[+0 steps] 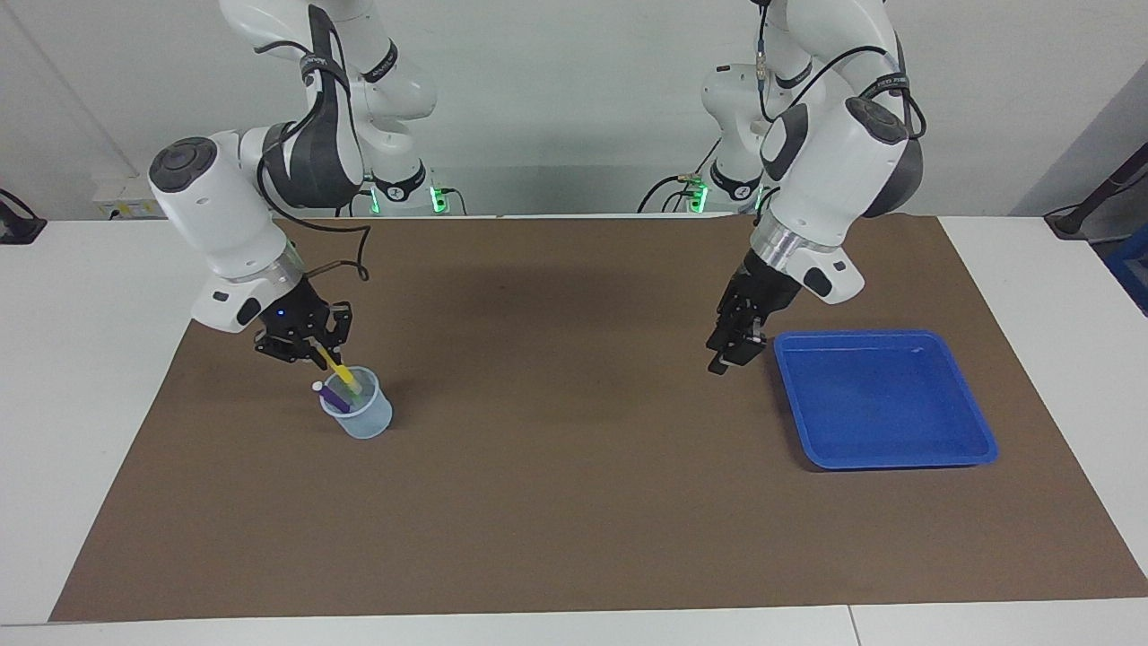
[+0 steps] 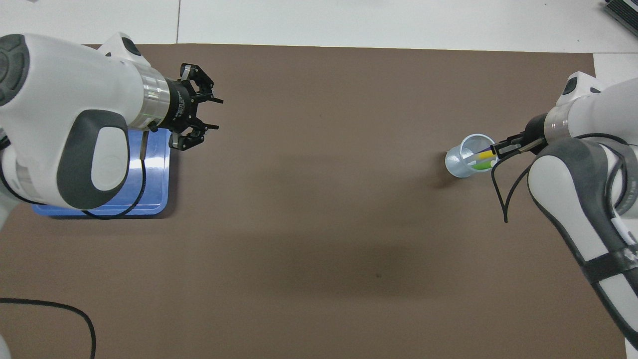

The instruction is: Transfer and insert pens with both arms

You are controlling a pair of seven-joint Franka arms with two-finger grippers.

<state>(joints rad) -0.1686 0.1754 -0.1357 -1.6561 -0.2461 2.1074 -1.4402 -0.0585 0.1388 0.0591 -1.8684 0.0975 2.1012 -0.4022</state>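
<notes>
Glossy plastic tray (image 1: 883,449), translucent cup (image 1: 368,422), matt mat (image 1: 574,502)

The brown mat (image 1: 574,502) lies bare between the cup (image 1: 363,417) and the blue tray (image 1: 883,399), giving open passage. Over the cup, the right claw (image 1: 316,352) and 3 pens crowd the mouth. The left claw (image 1: 734,345) hangs beside the tray's edge.

Even, bright, diffuse light falls from above in both views. Soft blurred shadows of the arms lie across the brown paper mat (image 1: 574,467) covering the worktop. A short darker shadow sits beside the clear plastic cup (image 2: 466,159). Faint glare streaks the glossy blue plastic tray (image 1: 883,399). Both views are sharp throughout.
</notes>
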